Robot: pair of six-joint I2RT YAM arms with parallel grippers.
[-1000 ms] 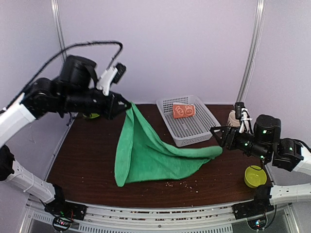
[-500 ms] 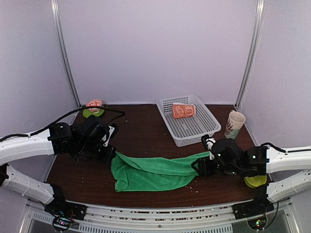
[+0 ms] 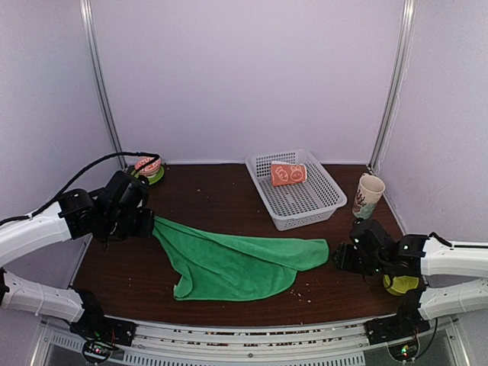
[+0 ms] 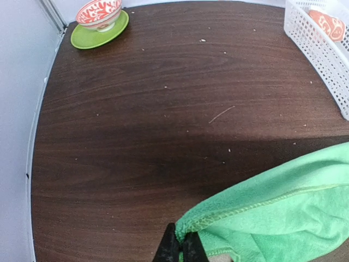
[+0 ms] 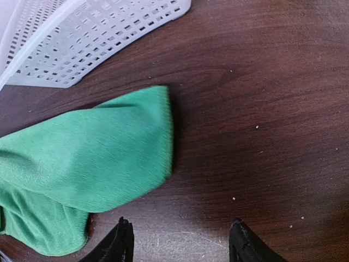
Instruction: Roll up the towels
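The green towel (image 3: pixel 236 263) lies spread low across the table's front middle, folded over itself. Its left corner (image 4: pixel 188 232) is pinched in my left gripper (image 3: pixel 151 223), which is shut on it at the table's left side. In the left wrist view the hem runs up to the right from the black fingertips (image 4: pixel 170 248). My right gripper (image 3: pixel 339 258) stands open just right of the towel's right end (image 5: pixel 142 142), with only bare wood between its fingers (image 5: pixel 121 240). The orange towel (image 3: pixel 288 174) with white prints sits rolled in the white basket (image 3: pixel 305 204).
A patterned cup (image 3: pixel 368 195) stands at the right beside the basket. A yellow-green cup (image 3: pixel 400 284) sits under my right arm. A red bowl on a green saucer (image 3: pixel 148 169) is at the back left. Crumbs dot the wood near the front edge.
Both arms dropped, the left one laying the green towel on the table. My left gripper pulled its corner leftward. My right gripper stayed open and came down beside its right end.
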